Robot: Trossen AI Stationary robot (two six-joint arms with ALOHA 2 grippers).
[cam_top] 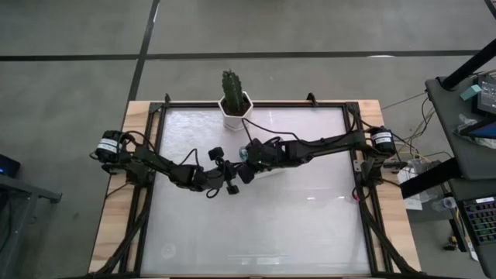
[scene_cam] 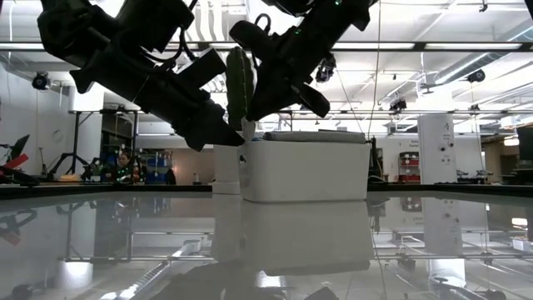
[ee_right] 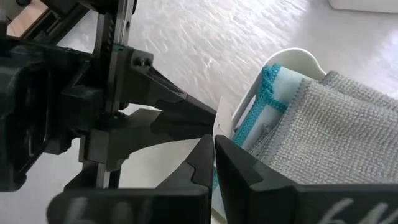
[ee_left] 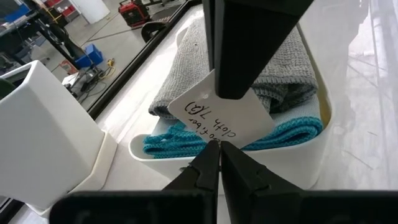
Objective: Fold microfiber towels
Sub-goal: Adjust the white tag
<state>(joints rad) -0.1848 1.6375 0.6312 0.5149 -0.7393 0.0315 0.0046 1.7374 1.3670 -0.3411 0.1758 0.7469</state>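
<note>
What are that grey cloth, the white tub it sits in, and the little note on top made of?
The grey cloth looks like soft looped microfiber: nubby weave, stitched edge. The white tub appears to be smooth, slightly glossy moulded plastic with rounded corners. The note seems to be thin matte paper or card, carrying handwriting.

The high view looks straight down on the whole table [cam_top: 256,225]. The low view looks level across it into the room. Both wrist views sit close above the white tray [ee_left: 298,165], seen from opposite sides.
</note>
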